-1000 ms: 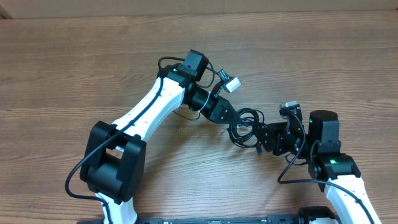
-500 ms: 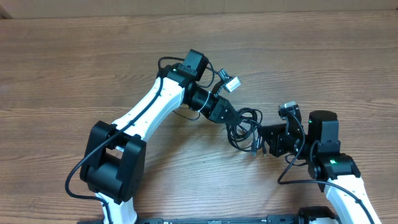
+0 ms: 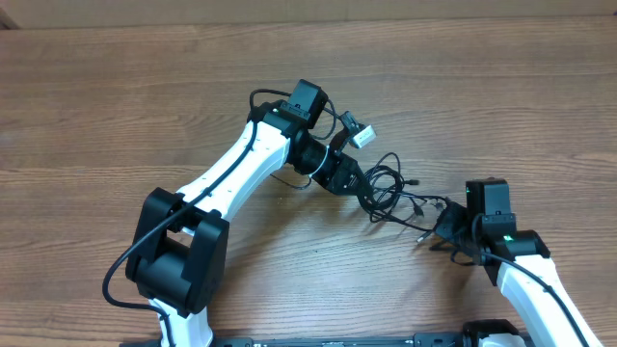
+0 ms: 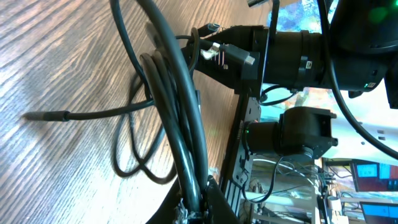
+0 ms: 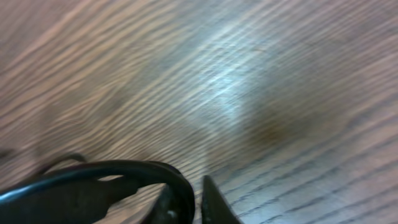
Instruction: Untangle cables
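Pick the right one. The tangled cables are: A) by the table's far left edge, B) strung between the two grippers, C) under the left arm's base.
B: the cables stretch from the left gripper across to the right gripper.

Overhead view. The left arm (image 3: 231, 169) extends from its base at the near left diagonally up and to the right, with the wrist bent so that the left gripper (image 3: 364, 185) points right. Its jaws are closed on a bundle of the cables (image 3: 388, 188). The right arm (image 3: 530, 284) angles up-left from the near right. The right gripper (image 3: 442, 224) points left, pinched shut on a strand. The grippers face each other, near but apart.
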Controlling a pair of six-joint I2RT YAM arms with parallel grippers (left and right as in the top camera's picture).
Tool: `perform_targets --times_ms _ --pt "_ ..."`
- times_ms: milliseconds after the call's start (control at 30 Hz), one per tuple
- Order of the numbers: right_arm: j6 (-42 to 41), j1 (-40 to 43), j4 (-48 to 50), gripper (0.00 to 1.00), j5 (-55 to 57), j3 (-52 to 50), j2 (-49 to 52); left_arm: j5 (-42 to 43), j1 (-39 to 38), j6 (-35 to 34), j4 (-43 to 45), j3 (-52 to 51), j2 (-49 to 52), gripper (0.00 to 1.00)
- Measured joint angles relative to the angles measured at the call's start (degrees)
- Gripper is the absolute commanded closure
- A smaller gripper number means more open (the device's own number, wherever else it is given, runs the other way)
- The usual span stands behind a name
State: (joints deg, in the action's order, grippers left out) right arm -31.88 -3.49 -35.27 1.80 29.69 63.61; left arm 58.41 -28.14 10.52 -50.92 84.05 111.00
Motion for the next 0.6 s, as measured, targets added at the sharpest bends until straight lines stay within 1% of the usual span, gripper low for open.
perform_targets --times_ms 100,200,300,333,400,467,600 --pt "-2.8 0.0 -0.2 0.67 1.7 0.0 1.4 -0.4 0.0 0.0 -0.2 0.0 0.0 0.96" --pt "-4.5 0.0 -0.2 0.5 2.7 0.0 1.9 -0.6 0.0 0.0 -0.2 0.0 0.0 0.96" --pt "-5.0 0.1 0.4 0.35 3.3 0.0 1.9 -0.6 0.0 0.0 -0.3 0.0 0.0 0.96" --pt "-5.0 0.1 0.7 0.27 3.4 0.0 1.9 -0.6 0.0 0.0 -0.3 0.0 0.0 0.96" --pt "-4.5 0.1 1.7 0.22 3.0 0.0 1.9 -0.7 0.1 0.0 -0.3 0.0 0.0 0.96" --pt "-2.5 0.2 4.2 0.21 1.2 0.0 2.0 -0.7 0.2 0.0 -0.4 0.0 0.0 0.96" --pt "1.0 0.3 5.3 0.19 -2.3 0.0 2.0 -0.9 0.4 0.0 -0.4 0.0 0.0 0.96"
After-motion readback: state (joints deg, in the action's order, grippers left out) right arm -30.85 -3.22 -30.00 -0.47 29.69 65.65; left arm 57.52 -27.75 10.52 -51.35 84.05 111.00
